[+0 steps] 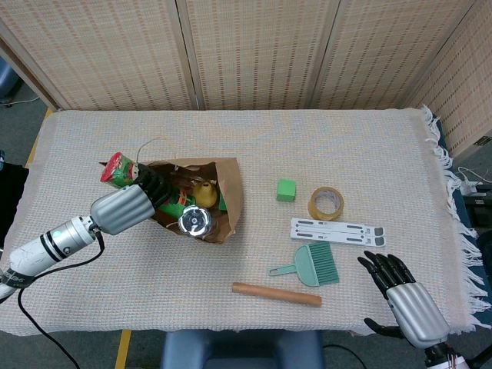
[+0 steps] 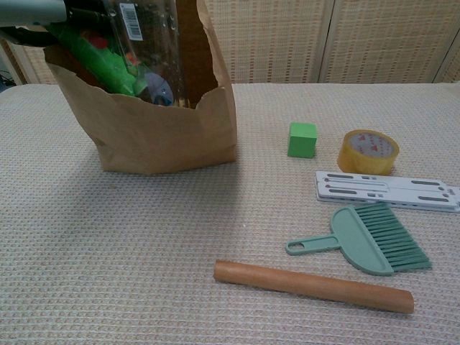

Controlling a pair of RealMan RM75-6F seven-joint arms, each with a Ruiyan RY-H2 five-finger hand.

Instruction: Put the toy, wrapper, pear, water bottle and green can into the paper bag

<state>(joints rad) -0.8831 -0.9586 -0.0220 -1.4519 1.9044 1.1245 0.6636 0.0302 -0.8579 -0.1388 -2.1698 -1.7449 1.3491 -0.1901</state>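
Observation:
The brown paper bag (image 1: 231,209) (image 2: 165,136) leans over toward me with its mouth gaping. My left hand (image 1: 127,206) (image 2: 32,10) grips the green can (image 1: 117,171) (image 2: 97,61), whose lower end pokes into the bag's mouth while its red top sticks out to the left. Inside the bag a clear water bottle (image 1: 194,221) (image 2: 147,39) leans forward, and a yellow pear (image 1: 204,192) lies behind it. Other contents are too jumbled to name. My right hand (image 1: 406,300) hovers open above the table's front right corner, holding nothing.
Right of the bag sit a green cube (image 1: 286,190), a yellow tape roll (image 1: 326,203) and a white slotted bar (image 1: 338,230). A green hand brush (image 1: 314,265) and a wooden rod (image 1: 277,293) lie nearer the front edge.

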